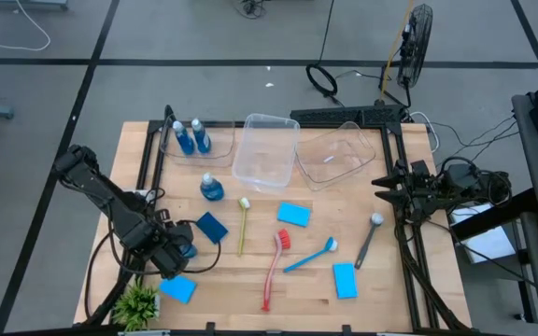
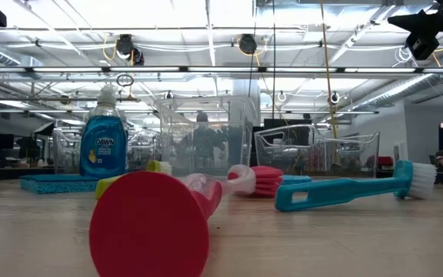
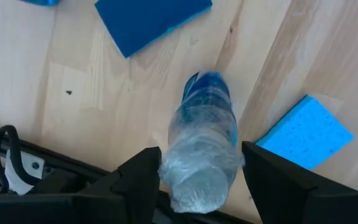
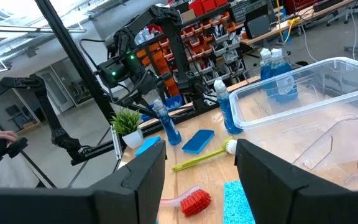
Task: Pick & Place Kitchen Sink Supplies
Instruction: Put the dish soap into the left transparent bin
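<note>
Below, the left gripper (image 3: 194,177) clamped its jaws on a crinkled clear bottle (image 3: 202,146) of blue liquid, above the pale wooden worktop (image 3: 79,93) between two flat blue sponges; the right gripper (image 1: 381,184) hung open-jawed, empty, at the worktop's right edge

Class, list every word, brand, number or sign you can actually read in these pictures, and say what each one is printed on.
"DAWN": on the label of the bottle of blue liquid standing on the table, in the low view.
The smaller print below it on that label is too small to read.
The bottle between the left tool's fingers shows no readable label.
Nothing else can be read.
</note>
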`<state>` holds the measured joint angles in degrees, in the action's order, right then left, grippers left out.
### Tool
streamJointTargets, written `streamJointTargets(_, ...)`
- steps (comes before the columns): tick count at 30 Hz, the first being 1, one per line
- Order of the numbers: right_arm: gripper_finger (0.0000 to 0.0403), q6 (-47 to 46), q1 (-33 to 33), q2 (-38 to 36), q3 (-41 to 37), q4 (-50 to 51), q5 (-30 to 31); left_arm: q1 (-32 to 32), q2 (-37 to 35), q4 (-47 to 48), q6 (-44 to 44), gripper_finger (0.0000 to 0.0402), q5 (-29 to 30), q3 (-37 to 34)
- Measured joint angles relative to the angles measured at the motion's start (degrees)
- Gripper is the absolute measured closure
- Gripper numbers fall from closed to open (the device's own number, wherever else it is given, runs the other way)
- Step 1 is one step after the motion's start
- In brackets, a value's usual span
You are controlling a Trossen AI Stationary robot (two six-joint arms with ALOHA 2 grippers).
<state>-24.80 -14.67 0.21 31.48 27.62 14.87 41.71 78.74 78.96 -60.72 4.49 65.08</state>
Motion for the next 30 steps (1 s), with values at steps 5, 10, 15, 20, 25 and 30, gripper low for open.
streamJointTargets(5, 0.022, -0.01, -0.01, 0.0, 0.0, 0.0, 0.0, 0.0, 0.0, 0.02, 2.11, 0.0179, 0.02, 0.0)
streamJointTargets(10, 0.022, -0.02, -0.01, 0.0, 0.0, 0.0, 0.0, 0.0, 0.0, 0.02, 2.0, 0.0179, 0.0, 0.0)
streamJointTargets(15, 0.022, -0.01, -0.01, 0.0, 0.0, 0.0, 0.0, 0.0, 0.0, 0.04, 2.33, 0.0179, 0.0, 0.0)
streamJointTargets(20, 0.022, -0.02, -0.01, 0.0, 0.0, 0.01, 0.0, 0.0, 0.0, 0.04, 2.12, 0.0179, 0.02, 0.0)
streamJointTargets(25, 0.022, -0.02, -0.01, 0.0, 0.0, 0.0, 0.0, 0.0, 0.0, -0.01, 1.8, 0.0179, 0.04, 0.0)
streamJointTargets(30, 0.022, -0.02, 0.0, 0.0, 0.0, 0.0, 0.0, 0.0, 0.0, -0.85, 1.98, 0.0179, 0.06, 0.0)
